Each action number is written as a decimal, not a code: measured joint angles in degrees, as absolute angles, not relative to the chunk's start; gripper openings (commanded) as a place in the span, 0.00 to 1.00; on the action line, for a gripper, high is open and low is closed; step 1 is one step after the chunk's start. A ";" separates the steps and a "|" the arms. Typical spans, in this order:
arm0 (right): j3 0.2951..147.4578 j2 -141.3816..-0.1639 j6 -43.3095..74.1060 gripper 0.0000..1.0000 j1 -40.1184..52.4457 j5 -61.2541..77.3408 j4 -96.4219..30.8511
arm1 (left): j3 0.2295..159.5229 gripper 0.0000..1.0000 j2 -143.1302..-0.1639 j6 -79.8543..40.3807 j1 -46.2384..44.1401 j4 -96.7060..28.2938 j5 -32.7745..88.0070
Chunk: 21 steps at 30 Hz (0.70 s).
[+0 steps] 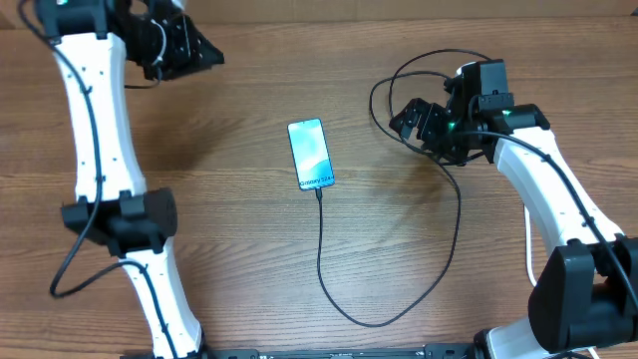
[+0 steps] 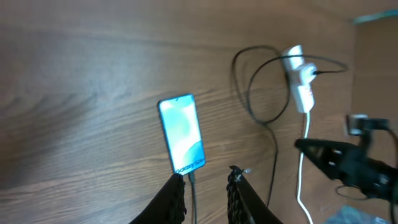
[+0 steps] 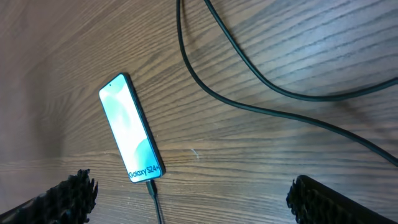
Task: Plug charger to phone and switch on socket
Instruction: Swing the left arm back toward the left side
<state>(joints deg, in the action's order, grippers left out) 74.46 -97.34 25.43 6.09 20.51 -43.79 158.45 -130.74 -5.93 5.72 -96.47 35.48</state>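
The phone (image 1: 310,154) lies screen up mid-table, its "Galaxy S24" end toward the front. The charger cable (image 1: 321,249) has its tip in the phone's near end, then loops forward and back up to the right. The white socket (image 2: 300,78) shows in the left wrist view with a white plug in it; in the overhead view my right arm hides it. My right gripper (image 1: 419,125) is open wide and empty, hovering near the socket. My left gripper (image 1: 194,50) is nearly closed and empty at the far left. The phone also shows in the left wrist view (image 2: 181,132) and in the right wrist view (image 3: 130,127).
The socket's thick white lead (image 2: 303,155) runs toward the front right. Black cable loops (image 3: 249,81) lie on the wooden table (image 1: 229,249) beside the socket. My left gripper (image 2: 207,177) and right gripper (image 3: 193,183) hold nothing.
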 measured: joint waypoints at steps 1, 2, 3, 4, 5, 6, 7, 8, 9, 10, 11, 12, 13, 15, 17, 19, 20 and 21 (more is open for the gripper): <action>74.46 -97.34 25.43 1.00 6.09 20.43 -44.14 | 158.60 0.26 -129.45 -5.82 5.72 -96.47 35.44; 74.46 -97.34 25.45 1.00 6.09 20.36 -44.38 | 158.63 0.27 -127.61 -5.76 5.65 -96.49 35.24; 74.46 -97.34 25.45 1.00 6.09 20.29 -44.60 | 158.63 0.28 -125.97 -5.72 5.61 -96.49 35.07; 74.46 -97.34 25.43 1.00 6.09 20.29 -44.75 | 158.63 0.30 -124.38 -5.74 5.48 -96.51 34.83; 74.46 -97.34 25.43 1.00 6.09 20.25 -44.77 | 158.65 0.36 -122.65 -5.76 5.32 -96.51 34.61; 74.46 -97.34 25.43 1.00 6.09 20.18 -45.04 | 158.60 0.52 -120.46 -5.58 5.04 -96.49 34.17; 74.46 -97.34 25.43 1.00 6.09 20.12 -45.25 | 158.60 0.58 -118.52 -5.65 4.78 -96.51 33.91; 74.46 -97.34 25.41 1.00 6.09 20.10 -45.45 | 158.32 0.62 -116.51 -5.43 4.36 -96.40 33.56; 74.46 -97.34 25.43 1.00 6.09 20.10 -45.71 | 157.10 0.65 -114.02 -5.69 3.81 -96.38 33.06; 74.46 -97.34 25.43 1.00 6.09 20.10 -45.89 | 155.65 0.67 -111.39 -5.74 3.20 -96.49 32.21; 74.46 -97.34 25.43 1.00 6.09 20.12 -45.95 | 154.30 0.68 -109.16 -5.67 2.55 -96.47 31.44; 74.46 -97.34 25.43 1.00 6.09 20.10 -46.00 | 152.42 0.69 -106.37 -5.58 1.69 -96.55 30.41; 74.46 -97.34 25.41 1.00 6.09 20.10 -45.98 | 150.50 0.71 -104.05 -5.56 0.84 -96.49 29.30; 74.46 -97.34 25.45 1.00 6.09 20.12 -46.06 | 146.50 0.89 -99.79 -5.56 -0.80 -96.60 27.27; 74.46 -97.34 25.43 1.00 6.09 20.12 -46.13 | 141.80 1.00 -96.09 -5.56 -2.52 -96.84 24.95; 74.46 -97.34 25.43 1.00 6.09 20.10 -46.33 | 137.23 1.00 -93.25 -5.76 -3.95 -96.88 21.87; 74.46 -97.34 25.41 1.00 6.09 20.10 -46.41 | 135.31 1.00 -92.33 -6.00 -4.43 -96.88 20.36; 74.46 -97.34 25.43 1.00 6.09 20.10 -46.52 | 133.23 0.99 -91.57 -6.44 -4.84 -96.97 18.72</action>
<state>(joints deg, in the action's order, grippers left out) 74.46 -97.34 25.43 6.09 20.10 -46.52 133.23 -91.57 -6.44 -4.84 -96.97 18.72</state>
